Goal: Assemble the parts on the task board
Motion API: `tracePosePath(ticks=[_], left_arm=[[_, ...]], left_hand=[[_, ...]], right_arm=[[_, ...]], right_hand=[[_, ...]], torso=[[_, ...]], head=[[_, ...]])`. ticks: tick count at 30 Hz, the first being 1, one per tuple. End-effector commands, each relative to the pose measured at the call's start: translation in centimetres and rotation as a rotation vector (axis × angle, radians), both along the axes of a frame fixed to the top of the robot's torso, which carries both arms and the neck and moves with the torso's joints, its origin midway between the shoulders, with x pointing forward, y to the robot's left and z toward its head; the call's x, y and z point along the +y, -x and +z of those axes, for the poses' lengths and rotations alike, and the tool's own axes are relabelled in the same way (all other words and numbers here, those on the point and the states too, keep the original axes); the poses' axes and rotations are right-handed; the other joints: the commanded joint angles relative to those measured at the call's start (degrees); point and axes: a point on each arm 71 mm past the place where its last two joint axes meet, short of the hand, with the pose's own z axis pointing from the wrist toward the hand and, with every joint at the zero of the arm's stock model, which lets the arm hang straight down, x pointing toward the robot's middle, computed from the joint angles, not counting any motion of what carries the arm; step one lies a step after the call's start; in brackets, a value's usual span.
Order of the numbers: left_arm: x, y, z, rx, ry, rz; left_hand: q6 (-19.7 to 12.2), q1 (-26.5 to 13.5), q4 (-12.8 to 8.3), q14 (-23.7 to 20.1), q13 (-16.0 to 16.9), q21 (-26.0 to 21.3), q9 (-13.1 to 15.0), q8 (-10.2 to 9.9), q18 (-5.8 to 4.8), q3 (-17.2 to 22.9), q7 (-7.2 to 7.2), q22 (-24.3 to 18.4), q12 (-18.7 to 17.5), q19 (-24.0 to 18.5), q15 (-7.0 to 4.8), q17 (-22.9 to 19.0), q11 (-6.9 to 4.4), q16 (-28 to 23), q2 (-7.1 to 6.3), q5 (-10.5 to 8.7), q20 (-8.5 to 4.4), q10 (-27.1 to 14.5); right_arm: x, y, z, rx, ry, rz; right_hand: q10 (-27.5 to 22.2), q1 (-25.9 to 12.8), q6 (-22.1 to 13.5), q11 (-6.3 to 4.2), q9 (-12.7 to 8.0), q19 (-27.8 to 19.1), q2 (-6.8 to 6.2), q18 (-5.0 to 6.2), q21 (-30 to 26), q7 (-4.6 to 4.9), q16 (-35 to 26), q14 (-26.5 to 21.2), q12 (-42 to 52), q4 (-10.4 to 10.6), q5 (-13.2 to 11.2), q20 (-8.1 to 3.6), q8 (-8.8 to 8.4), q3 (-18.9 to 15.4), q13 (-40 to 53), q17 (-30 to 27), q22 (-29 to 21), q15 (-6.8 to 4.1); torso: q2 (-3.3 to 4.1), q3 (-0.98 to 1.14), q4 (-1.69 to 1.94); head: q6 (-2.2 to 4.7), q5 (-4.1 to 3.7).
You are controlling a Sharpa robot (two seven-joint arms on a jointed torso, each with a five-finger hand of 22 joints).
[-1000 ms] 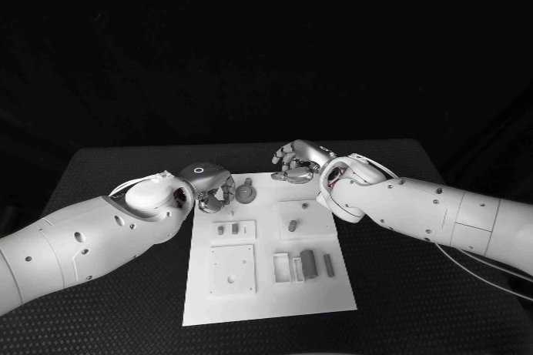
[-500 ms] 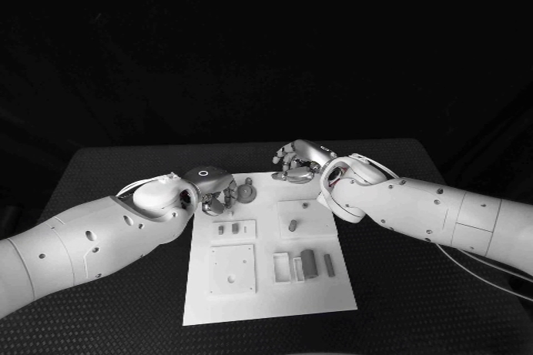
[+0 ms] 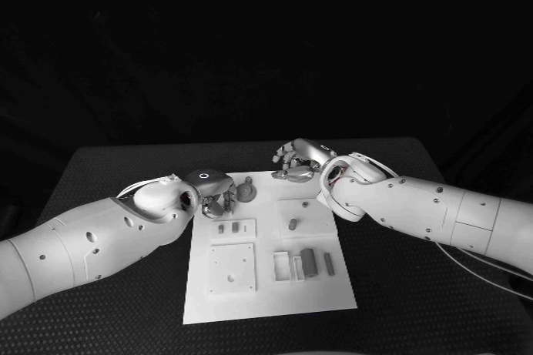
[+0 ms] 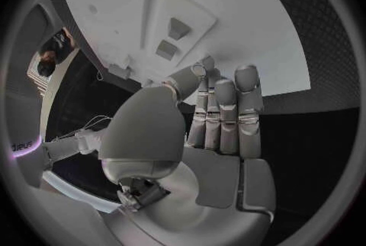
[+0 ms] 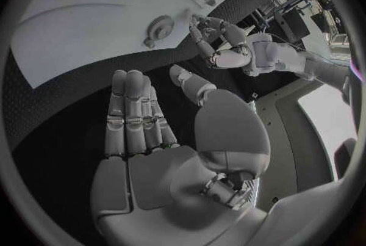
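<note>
The white task board (image 3: 270, 289) lies in the middle of the table. A round grey part (image 3: 246, 191) lies at its far left end, and my left hand (image 3: 216, 195) hovers just beside it with something in its grip. In the left wrist view the left hand (image 4: 217, 124) has straight fingers, with the board (image 4: 229, 2) and two small parts (image 4: 179, 27) beyond them. My right hand (image 3: 296, 162) hangs over the board's far edge. Its fingers (image 5: 133, 118) are stretched out and hold nothing, and past them lie the round part (image 5: 160, 27) and the left hand (image 5: 221, 44).
On the board lie two small pieces (image 3: 226, 229), a short peg (image 3: 292, 225), a square plate (image 3: 232, 268), a white frame (image 3: 282, 266) and two dark blocks (image 3: 309, 262). Black table (image 3: 111, 170) surrounds the board on all sides.
My left hand has shifted slightly right, closer to the round part, and its wrist has turned. The right hand has stayed put.
</note>
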Motion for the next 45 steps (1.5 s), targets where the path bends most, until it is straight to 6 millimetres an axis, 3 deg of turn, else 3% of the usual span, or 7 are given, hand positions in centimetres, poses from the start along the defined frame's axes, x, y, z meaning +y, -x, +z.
tracePosePath(ticks=[1, 33, 45], left_arm=[[-0.22, 0.15, -0.09, 0.017, -0.009, -0.009], [-0.56, 0.21, -0.62, 0.033, -0.019, -0.014], [-0.57, 0.09, -1.08, 0.045, -0.035, -0.008]], left_hand=[[0.3, 0.1, 0.0, 0.0, -0.1, 0.2, 0.1, 0.2, 4.77, 0.3, -0.1, 1.3, 0.0, 0.2, -0.19, 0.1, 1.38, 0.3, 0.55, 0.37, -0.16, 1.5], [0.2, 0.1, 0.0, 0.0, 0.0, 0.3, 0.1, 0.2, 4.72, 0.3, -0.07, 1.3, -0.2, 0.1, -0.18, 0.1, 1.39, 0.2, 0.66, 0.38, -0.19, 1.6], [0.2, 0.0, 0.0, -0.1, 0.1, 0.3, 0.1, 0.2, 4.7, 0.3, -0.06, 1.3, -0.2, 0.0, -0.19, 0.2, 1.38, 0.2, 0.7, 0.38, -0.21, 1.6]], right_arm=[[0.15, 0.02, 0.04, -0.007, -0.003, 0.009], [0.1, -0.01, 0.02, -0.006, -0.002, 0.007], [0.1, 0.01, 0.02, -0.006, -0.002, 0.007]], right_hand=[[-0.4, 0.4, 0.0, -0.02, -0.1, 0.1, 0.09, 0.32, -0.3, 0.56, -0.3, 0.0, 0.4, 0.0, 0.2, 0.4, 0.4, -0.3, -0.1, 0.1, 0.1, -0.16], [-0.4, 0.4, 0.0, -0.01, -0.1, 0.1, 0.1, 0.37, -0.4, 0.57, -0.4, 0.0, 0.5, 0.0, 0.2, 0.5, 0.41, -0.4, -0.3, 0.3, 0.2, -0.15], [-0.4, 0.4, 0.0, 0.0, -0.1, 0.1, 0.1, 0.37, -0.4, 0.58, -0.5, 0.0, 0.5, 0.0, 0.2, 0.52, 0.41, -0.4, -0.3, 0.3, 0.3, -0.15]], torso=[[-0.02, -0.04, 0.02], [0.02, 0.04, -0.04], [0.0, -0.01, 0.0]], head=[[-0.04, -0.04], [-0.03, -0.12], [-0.09, -0.16]])
